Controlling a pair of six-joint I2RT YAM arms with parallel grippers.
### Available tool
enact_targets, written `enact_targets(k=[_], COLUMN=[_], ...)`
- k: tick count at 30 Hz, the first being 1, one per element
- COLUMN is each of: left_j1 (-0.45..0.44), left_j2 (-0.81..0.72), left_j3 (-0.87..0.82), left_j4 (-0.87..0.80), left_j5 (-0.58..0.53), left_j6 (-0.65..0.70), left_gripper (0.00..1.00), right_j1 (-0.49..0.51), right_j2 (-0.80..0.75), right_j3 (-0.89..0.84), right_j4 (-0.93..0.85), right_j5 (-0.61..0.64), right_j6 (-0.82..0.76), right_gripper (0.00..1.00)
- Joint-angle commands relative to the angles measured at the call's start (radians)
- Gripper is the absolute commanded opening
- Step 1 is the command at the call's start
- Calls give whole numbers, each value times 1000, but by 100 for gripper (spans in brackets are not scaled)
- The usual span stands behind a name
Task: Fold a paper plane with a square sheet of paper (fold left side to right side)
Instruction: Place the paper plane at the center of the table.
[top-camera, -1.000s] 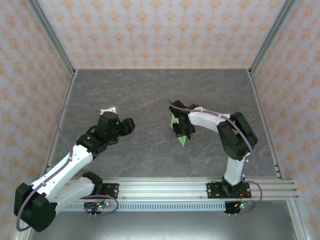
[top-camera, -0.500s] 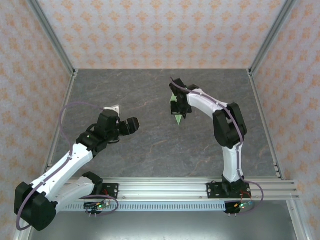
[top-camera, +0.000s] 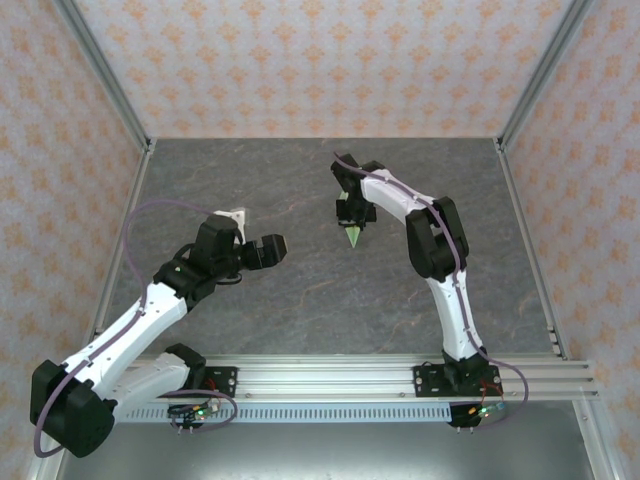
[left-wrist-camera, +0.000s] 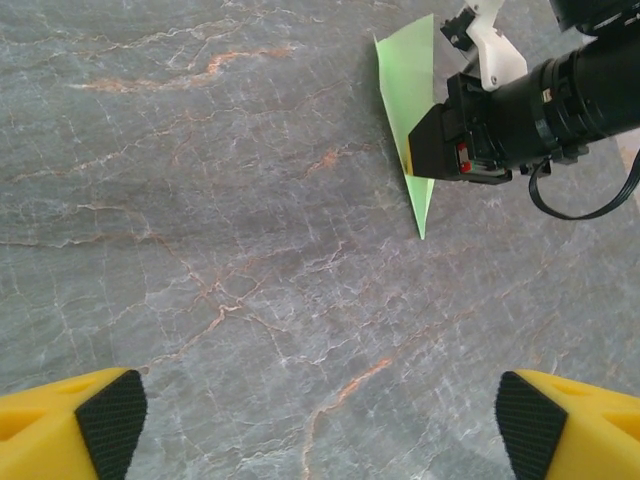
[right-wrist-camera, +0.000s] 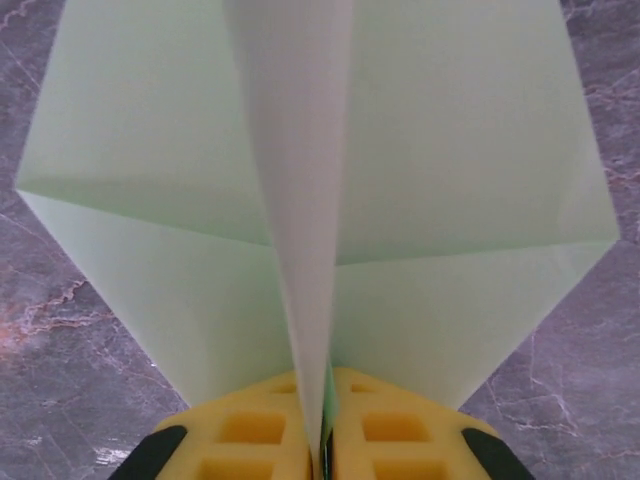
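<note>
- The right gripper (top-camera: 353, 214) sits just right of centre in the upper half of the top view. Its yellow fingers (right-wrist-camera: 260, 440) are pressed tight together on the paper plane (top-camera: 352, 237), a clean pinch.
- In the right wrist view the plane's centre crease (right-wrist-camera: 300, 250) rises straight up from between those fingers. Pale green wings spread out to the left and right edges of the frame, with diagonal fold lines across them.
- From above, the plane hangs below the gripper with its pointed tip aimed down the frame, over the grey marbled table (top-camera: 300, 300). I cannot tell whether the tip touches the surface.
- In the left wrist view the plane (left-wrist-camera: 405, 100) is a narrow green dart at the upper right. The black body of the right gripper covers its right edge.
- The left gripper (top-camera: 272, 248) is left of centre in the top view, well apart from the plane.
- Its jaws stand wide open: the black-tipped fingers (left-wrist-camera: 110, 420) sit in the two bottom corners of its wrist view, with bare table between them.
</note>
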Motion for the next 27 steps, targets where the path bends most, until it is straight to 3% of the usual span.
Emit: enact_targets(k=[1, 15, 21, 24, 27], left_j1=[-5, -6, -4, 9, 57], left_j2=[3, 24, 52, 48, 38], left_j3=[31, 69, 104, 115, 103], left_j4=[3, -29, -64, -68, -38], left_j5=[7, -46, -207, -336, -457], left_j6=[32, 43, 36, 38, 48], left_gripper=[100, 100, 100, 100, 100], right_j1=[2, 20, 18, -5, -56], right_j2=[13, -153, -365, -527, -727], right_j3=[23, 14, -128, -280, -486], right_j4=[-59, -143, -109, -11, 157], right_j5=[4, 58, 135, 167, 242], right_j6=[-13, -34, -50, -63, -73], right_gripper=[18, 38, 54, 63, 79])
